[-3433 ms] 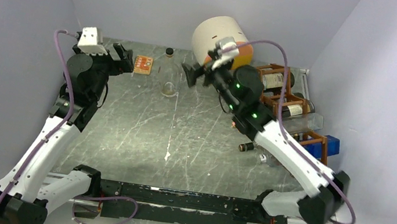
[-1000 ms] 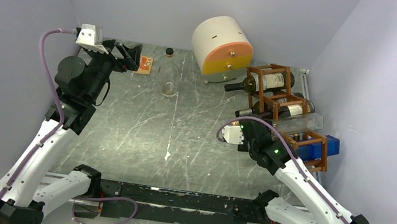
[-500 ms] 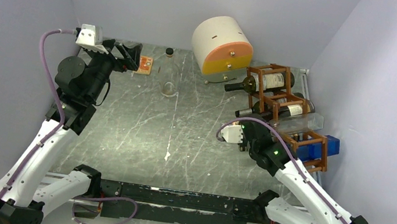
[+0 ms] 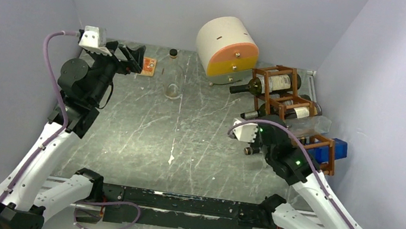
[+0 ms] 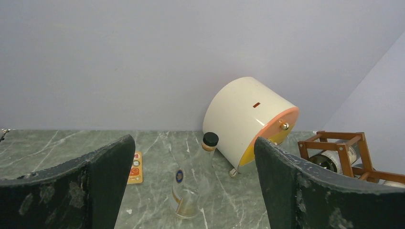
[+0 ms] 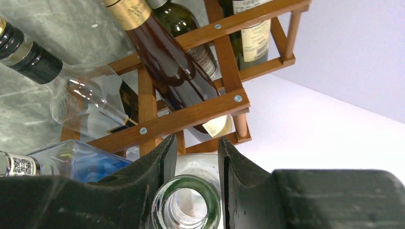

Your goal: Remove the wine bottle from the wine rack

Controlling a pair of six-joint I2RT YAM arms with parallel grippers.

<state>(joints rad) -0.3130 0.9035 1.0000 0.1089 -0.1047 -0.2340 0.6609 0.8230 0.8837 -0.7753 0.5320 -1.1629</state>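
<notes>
My right gripper [image 6: 196,145] pinches the wine bottle [image 6: 187,206] by its neck.
A crooked pull could bump the wine rack [image 6: 191,113] at 12 o'clock and shake the brown bottle [image 6: 165,57] loose. My left gripper [image 5: 191,143] is wide apart.

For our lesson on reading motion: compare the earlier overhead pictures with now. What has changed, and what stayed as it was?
The right arm swung back from beside the white drum to the front of the wine rack; the right gripper now brackets an open bottle mouth, grip unconfirmed. The left gripper stayed open at far left; rack, racked bottles and drum did not move.
</notes>
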